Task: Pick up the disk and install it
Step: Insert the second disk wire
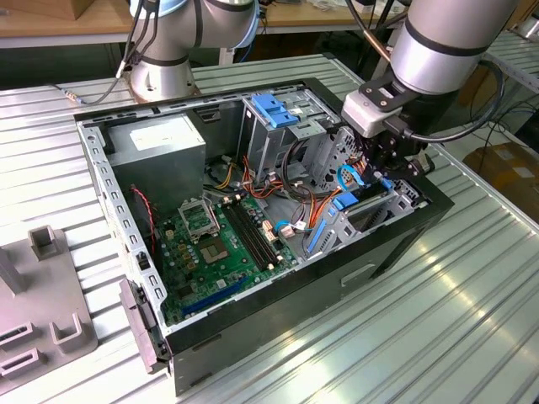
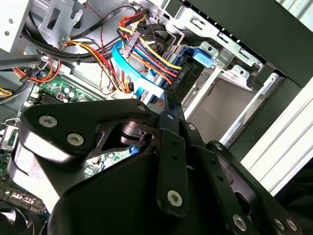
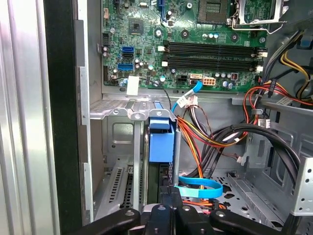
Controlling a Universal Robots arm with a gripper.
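Observation:
The disk (image 3: 161, 143), a dark slab with a bright blue plastic frame, stands on edge in the metal drive bay (image 3: 113, 128) at the end of the open computer case (image 1: 278, 316) on the exterior view's right. Its blue frame also shows in the exterior view (image 1: 340, 204) and in the second wrist view (image 2: 201, 55). My gripper (image 3: 168, 209) sits over the disk's near end with its fingers drawn together. In the exterior view my gripper (image 1: 384, 180) hangs just above the bay, inside the case wall. A light blue data cable (image 3: 198, 187) loops beside the fingers.
The green motherboard (image 1: 217, 244) lies on the case floor. Bundled orange, red and yellow cables (image 3: 215, 142) run next to the bay. A grey power supply box (image 1: 160, 143) and a metal cage with a blue latch (image 1: 274, 109) stand at the back. A grey fixture (image 1: 46, 311) sits outside on the ribbed table.

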